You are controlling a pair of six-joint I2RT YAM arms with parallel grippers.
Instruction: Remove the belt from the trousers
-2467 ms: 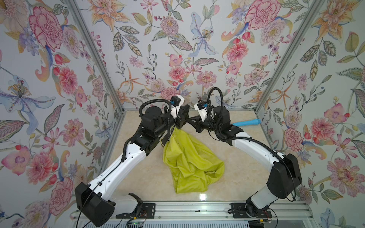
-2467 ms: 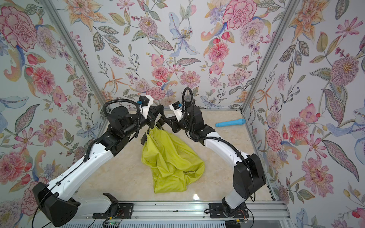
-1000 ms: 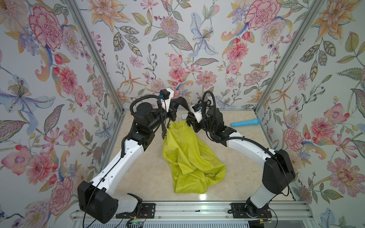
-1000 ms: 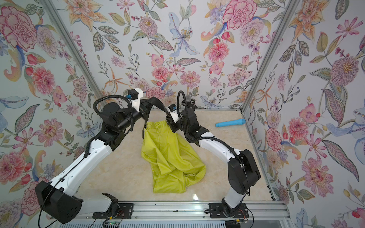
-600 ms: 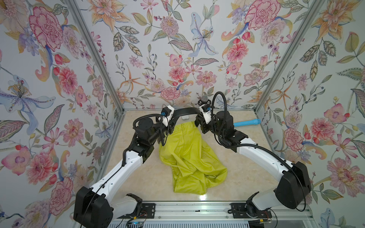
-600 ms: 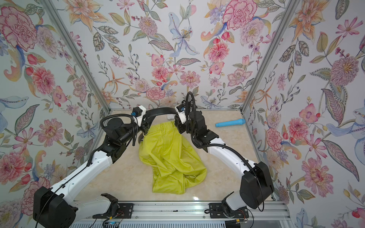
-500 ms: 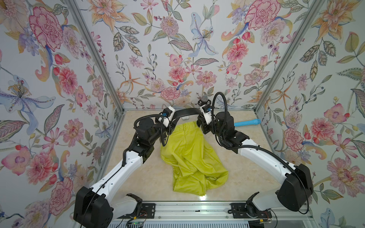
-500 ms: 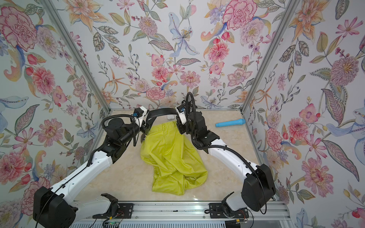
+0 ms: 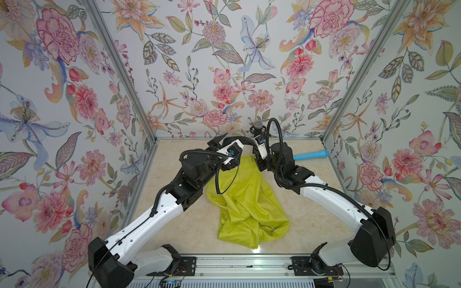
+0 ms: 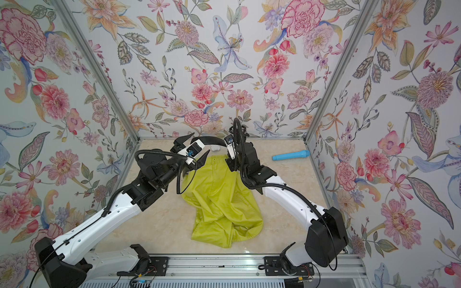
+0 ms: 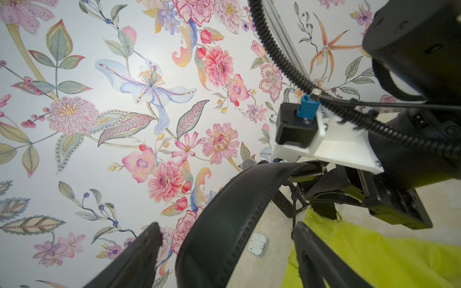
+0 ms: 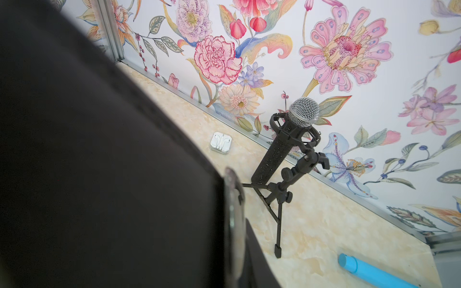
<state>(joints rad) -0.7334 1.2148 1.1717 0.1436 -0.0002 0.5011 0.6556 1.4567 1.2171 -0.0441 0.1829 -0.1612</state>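
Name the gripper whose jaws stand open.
The left gripper: its jaws stand wide apart, with the belt passing between them ungripped. The right gripper differs: its jaws are closed on the belt's other end.

Pale wallpaper printed with pink, orange and blue flowers (image 9: pixel 224 62) covers three walls, joined at the back corners by slim silver metal posts (image 9: pixel 121 69). The glossy cream marble-patterned floor (image 9: pixel 311 219) catches a bright glint of light (image 9: pixel 255 250) beside the grey metal rail (image 9: pixel 249 266) along its front edge.
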